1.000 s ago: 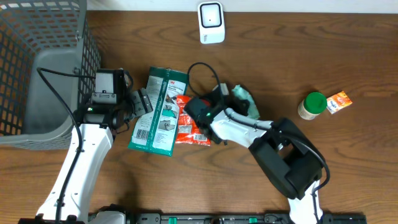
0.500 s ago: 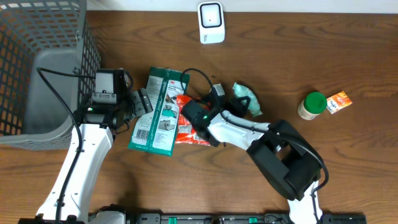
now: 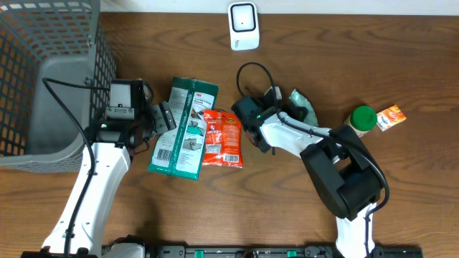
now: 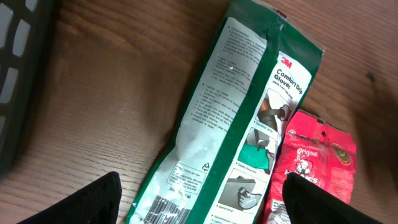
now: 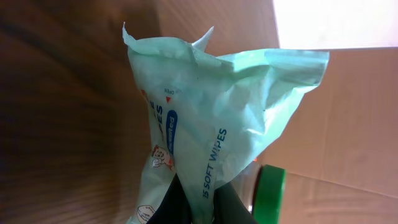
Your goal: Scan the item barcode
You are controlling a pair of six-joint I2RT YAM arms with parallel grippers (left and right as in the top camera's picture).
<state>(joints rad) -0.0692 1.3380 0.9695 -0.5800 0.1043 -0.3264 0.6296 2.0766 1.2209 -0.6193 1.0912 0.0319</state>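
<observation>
Mint-green wipes pack [image 5: 208, 140]: being pinched in right gripper [image 5: 198, 200], fingers clamped together on it, between red snack bag [image 3: 224, 137] and green-lidded jar [image 3: 361, 120]. Left gripper [image 4: 200, 200]: hovering spread apart over glove pack [image 4: 230, 112].

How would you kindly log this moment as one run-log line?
right gripper: shut on wipes pack | left gripper: open, over gloves pack | scanner: at far table edge, not yet reached

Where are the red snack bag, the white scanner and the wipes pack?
red snack bag [image 3: 223, 138], overhead view, middle of its front.
white scanner [image 3: 243, 26], overhead view, its top face.
wipes pack [image 5: 211, 137], right wrist view, its printed side.
</observation>
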